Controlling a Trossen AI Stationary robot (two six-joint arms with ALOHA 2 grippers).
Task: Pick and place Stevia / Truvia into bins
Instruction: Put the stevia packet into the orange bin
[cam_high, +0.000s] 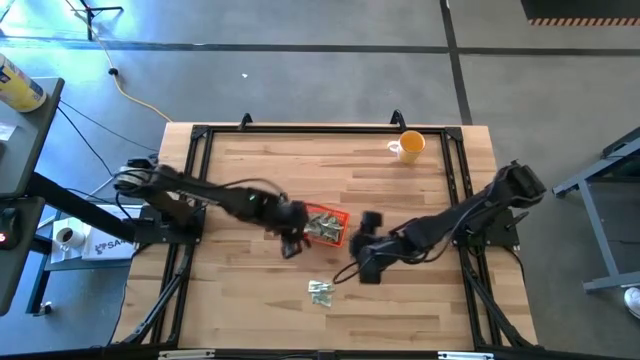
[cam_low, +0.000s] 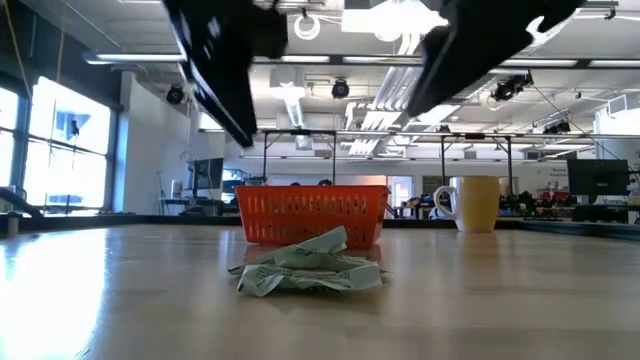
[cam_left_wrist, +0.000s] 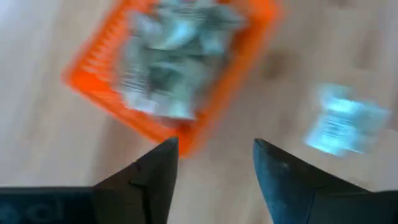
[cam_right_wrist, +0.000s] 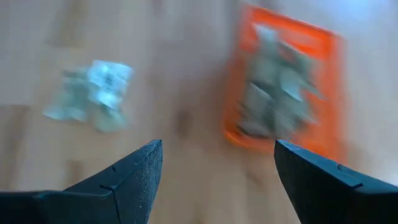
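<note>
Packets of Stevia / Truvia (cam_high: 324, 230) fill your orange tray (cam_high: 338, 216), which sits near the middle of the wooden surface (cam_high: 420, 300). A second small heap of loose packets (cam_high: 320, 292) lies on the bare wood nearer the front edge, apart from the tray. Your left gripper (cam_high: 291, 243) hangs just beside the tray's left end, its fingers (cam_left_wrist: 155, 171) spread with nothing between them; its wrist view looks down on the filled tray and the loose heap off to one side. Your right gripper (cam_high: 352, 272) hangs between the tray and the loose heap, on the right, its fingers (cam_right_wrist: 134, 171) spread wide and holding nothing. A yellow cup (cam_high: 409, 146) stands well apart at the far side of the surface.
</note>
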